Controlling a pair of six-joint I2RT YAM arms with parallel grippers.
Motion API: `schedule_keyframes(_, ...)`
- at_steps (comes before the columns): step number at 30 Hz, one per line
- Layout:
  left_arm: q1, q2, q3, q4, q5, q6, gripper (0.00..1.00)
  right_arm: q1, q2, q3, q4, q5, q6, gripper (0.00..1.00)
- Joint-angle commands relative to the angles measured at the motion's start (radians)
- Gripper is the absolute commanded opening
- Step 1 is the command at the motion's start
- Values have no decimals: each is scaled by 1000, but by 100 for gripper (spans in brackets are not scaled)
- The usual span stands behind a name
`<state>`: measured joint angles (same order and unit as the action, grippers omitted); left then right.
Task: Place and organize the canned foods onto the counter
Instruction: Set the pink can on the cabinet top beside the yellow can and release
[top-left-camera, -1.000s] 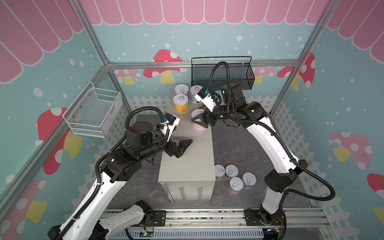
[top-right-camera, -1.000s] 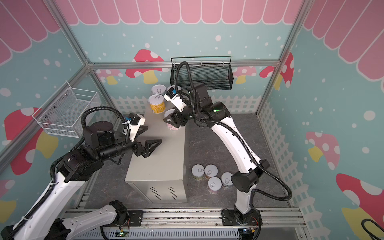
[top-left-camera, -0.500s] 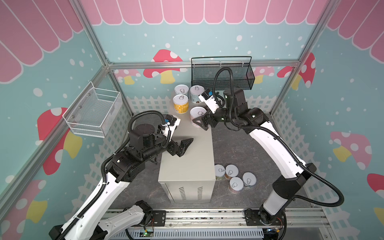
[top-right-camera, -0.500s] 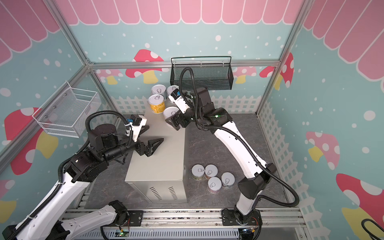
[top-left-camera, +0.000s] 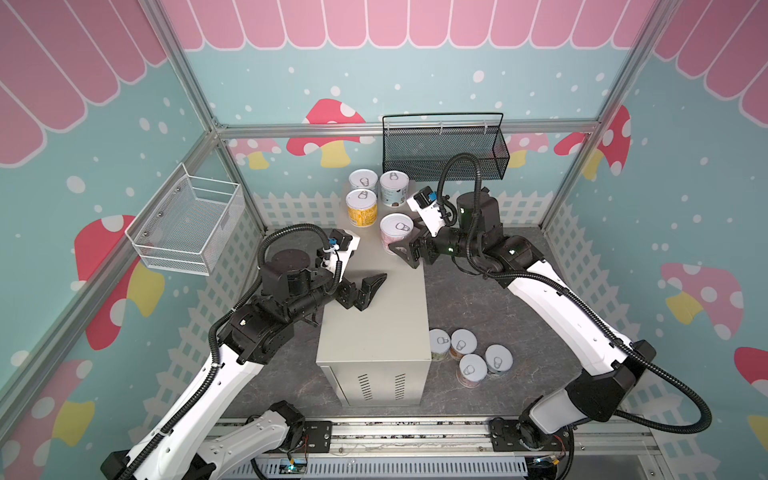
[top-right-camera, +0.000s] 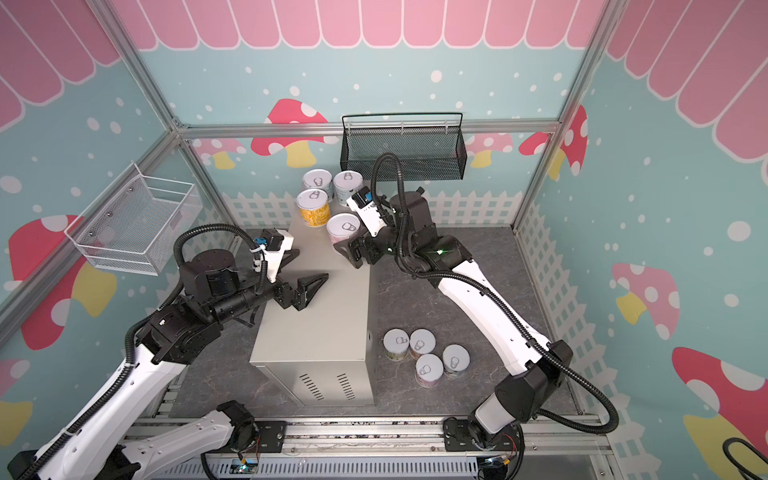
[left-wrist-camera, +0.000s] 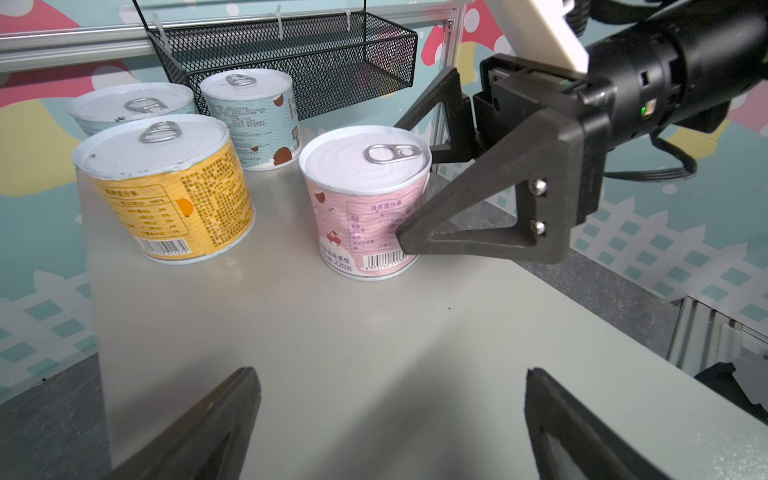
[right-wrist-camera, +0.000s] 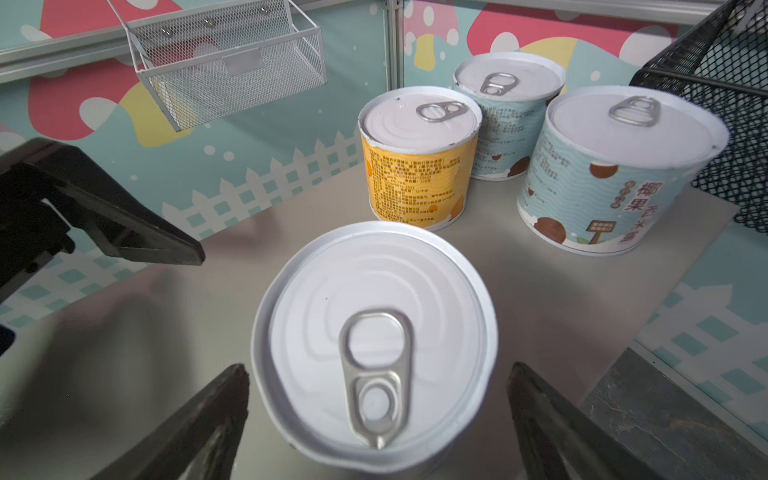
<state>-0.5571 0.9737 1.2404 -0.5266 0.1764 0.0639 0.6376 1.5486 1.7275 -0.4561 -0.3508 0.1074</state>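
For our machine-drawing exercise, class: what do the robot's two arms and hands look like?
The left arm and right arm have white shells on the long links and black joints. A ribbed black hose loops over each wrist, beside a white camera block with a blue plug. The left hand and right hand are black, each with two triangular open-frame fingers.

R gripper (right-wrist-camera: 378, 370) is hovering, jaws apart, flanking nearest can (right-wrist-camera: 374, 291) on counter (right-wrist-camera: 124, 332); yellow can (right-wrist-camera: 415, 166) + 2 blue cans (right-wrist-camera: 615, 166) are sitting behind.

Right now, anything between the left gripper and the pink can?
Bare counter up to the pink can, where a finger of the right gripper crosses its near side; left wrist view shows it.
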Motion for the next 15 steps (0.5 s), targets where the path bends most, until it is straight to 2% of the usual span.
schedule_keyframes(1,8,-18,-19,31,16,5,99,6,-28,-37,95,2,33,95)
schedule_keyframes(7,14,-28,-44,53,12,1,100,6,-31,-69,146,45,58,84)
schedule_keyframes(10,22,-31,-56,68,13,-5,99,7,-25,-83,173,82,73,75)
schedule_keyframes(15,35,-41,-79,92,12,-14,99,2,1,-74,201,119,69,69)
